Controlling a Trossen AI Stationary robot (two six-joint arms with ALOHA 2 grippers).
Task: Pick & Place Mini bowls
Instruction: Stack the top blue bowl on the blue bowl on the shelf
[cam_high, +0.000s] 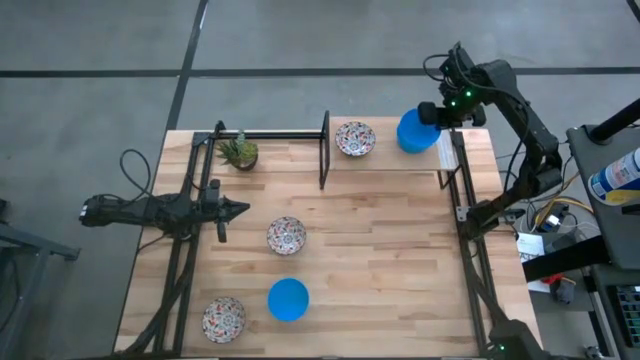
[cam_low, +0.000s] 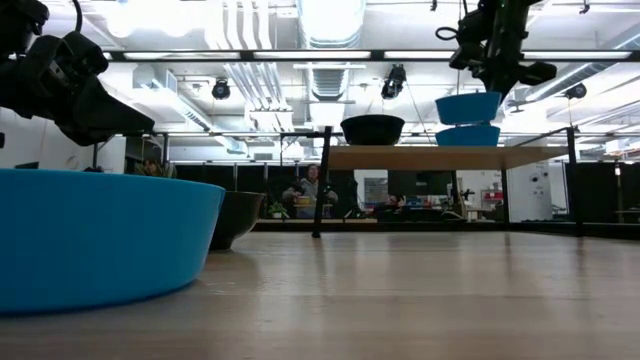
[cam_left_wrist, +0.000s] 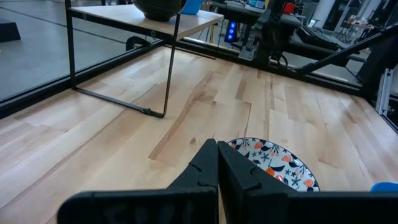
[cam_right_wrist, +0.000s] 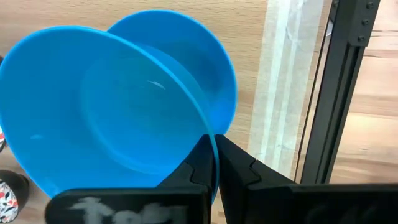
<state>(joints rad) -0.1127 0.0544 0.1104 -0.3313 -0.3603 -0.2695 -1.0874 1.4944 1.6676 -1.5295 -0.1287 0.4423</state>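
The right gripper, clamped on a blue bowl's rim, is hovering over the second blue bowl on the shelf and should lower it level, centred, to nest.

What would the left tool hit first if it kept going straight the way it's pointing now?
Most likely the table top, towards its right side. The left tool, shut, points right across the table, past the back side of the speckled bowl and well above it.

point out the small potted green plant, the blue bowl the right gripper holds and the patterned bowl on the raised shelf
small potted green plant (cam_high: 239, 152), high view, on its leaves
held bright blue round bowl (cam_right_wrist: 106, 106), right wrist view, inside of the bowl
white floral-patterned round bowl on the shelf (cam_high: 355, 138), high view, centre of the bowl
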